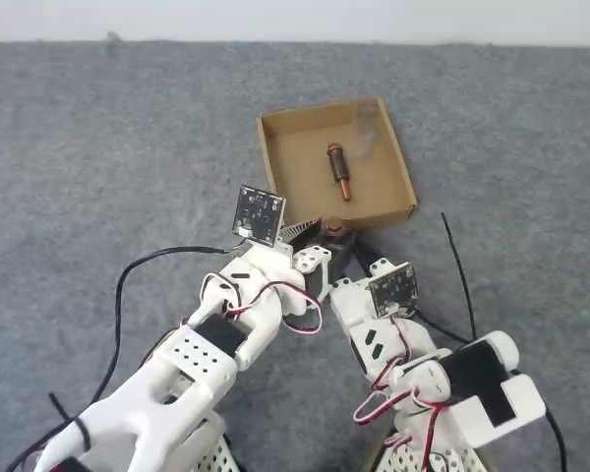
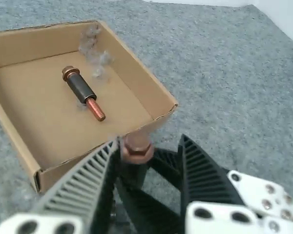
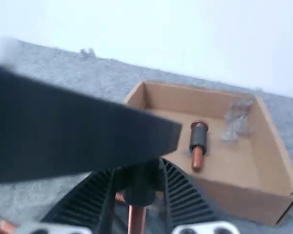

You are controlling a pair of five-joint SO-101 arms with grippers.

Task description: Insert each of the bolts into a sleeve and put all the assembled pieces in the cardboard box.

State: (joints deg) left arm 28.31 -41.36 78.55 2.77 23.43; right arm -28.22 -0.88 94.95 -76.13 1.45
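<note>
Cardboard box sits on grey carpet — white wall behind.

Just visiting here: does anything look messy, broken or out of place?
One thing: a pale grey wispy clump sits against an inner wall of the cardboard box, in a far corner. It may be fluff or tape; I cannot tell. The assembled bolt and sleeve lies tidily on the box floor.

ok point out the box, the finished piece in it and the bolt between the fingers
box (image 2: 136, 83), left wrist view, inner side wall
finished piece (image 2: 81, 91), left wrist view, its dark sleeve
bolt (image 2: 136, 147), left wrist view, its copper head
</note>
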